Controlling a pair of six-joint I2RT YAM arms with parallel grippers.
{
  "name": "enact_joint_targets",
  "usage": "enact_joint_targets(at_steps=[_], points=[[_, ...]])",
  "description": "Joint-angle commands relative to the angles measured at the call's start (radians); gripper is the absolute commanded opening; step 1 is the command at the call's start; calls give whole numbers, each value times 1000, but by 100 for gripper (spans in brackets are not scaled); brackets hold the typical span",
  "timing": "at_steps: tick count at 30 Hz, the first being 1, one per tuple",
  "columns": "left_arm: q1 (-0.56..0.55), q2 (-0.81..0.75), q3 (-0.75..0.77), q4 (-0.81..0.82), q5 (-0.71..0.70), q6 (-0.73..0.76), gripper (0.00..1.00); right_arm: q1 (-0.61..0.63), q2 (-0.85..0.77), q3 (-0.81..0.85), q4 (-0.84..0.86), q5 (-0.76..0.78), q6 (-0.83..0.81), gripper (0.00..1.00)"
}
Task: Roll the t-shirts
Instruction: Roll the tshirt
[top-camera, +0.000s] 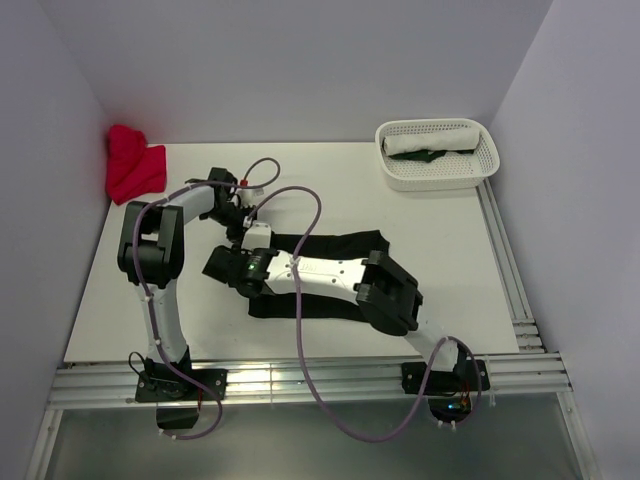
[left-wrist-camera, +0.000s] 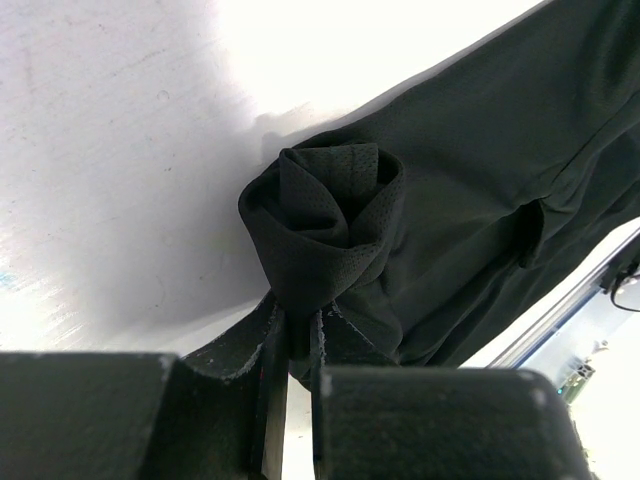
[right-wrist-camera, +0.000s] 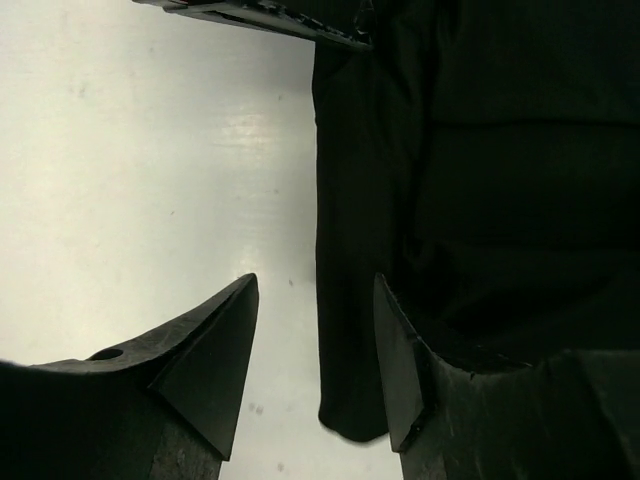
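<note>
A black t-shirt (top-camera: 345, 243) lies in a long folded strip across the middle of the table. Its left end is wound into a small roll (left-wrist-camera: 320, 225). My left gripper (top-camera: 243, 228) is shut on the base of that roll (left-wrist-camera: 298, 335). My right gripper (top-camera: 222, 268) hovers low over the shirt's left part. In the right wrist view it is open (right-wrist-camera: 315, 300), with a folded edge of the black shirt (right-wrist-camera: 360, 250) running between its fingers and the white table under the left finger. A red shirt (top-camera: 133, 165) lies bunched at the back left.
A white lattice basket (top-camera: 436, 123) stands at the back right, holding a white roll (top-camera: 440, 140) and a dark green cloth. Metal rails run along the table's right edge (top-camera: 510, 270) and front edge. My right arm crosses over the shirt.
</note>
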Motion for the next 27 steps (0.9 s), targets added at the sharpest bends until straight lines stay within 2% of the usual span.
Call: enact_joint_targets(at_steps=[1, 9, 24, 26, 27], points=[[-8, -19, 18, -11, -125, 42, 7, -4, 66, 126, -97, 93, -46, 57], [-25, -9, 70, -62, -161, 45, 7, -7, 166, 257, -164, 111, -72, 55], [-39, 17, 124, -105, -166, 48, 9, -4, 157, 90, -46, 42, -56, 52], [-39, 20, 132, -109, -165, 48, 9, -4, 166, 88, -48, 36, -52, 50], [-39, 22, 135, -114, -165, 50, 10, -6, 169, 90, -54, 33, -43, 45]])
